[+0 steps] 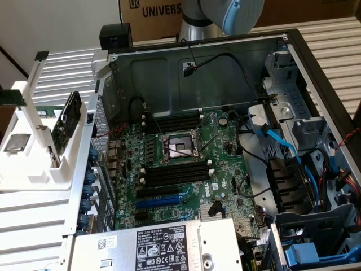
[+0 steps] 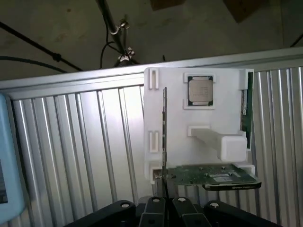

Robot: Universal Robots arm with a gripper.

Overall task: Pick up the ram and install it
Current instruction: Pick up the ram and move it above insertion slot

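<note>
The ram (image 1: 11, 97) was held edgewise in the gripper above the white holder (image 1: 31, 169), at twelve o'clock from the processor (image 1: 16, 142) in the exterior view. The gripper (image 2: 165, 207) hung over the holder. It was closed on the ram.

The arm (image 1: 197, 25), at the top centre of the exterior view, is a smooth silver-grey metal tube topped by a rounded, pale blue-grey joint cap (image 1: 243, 14). In the wrist view, the end effector (image 2: 164, 213) is matte black and made of angular linked pieces, with four round silver screws (image 2: 124, 205) spaced across it.
</note>
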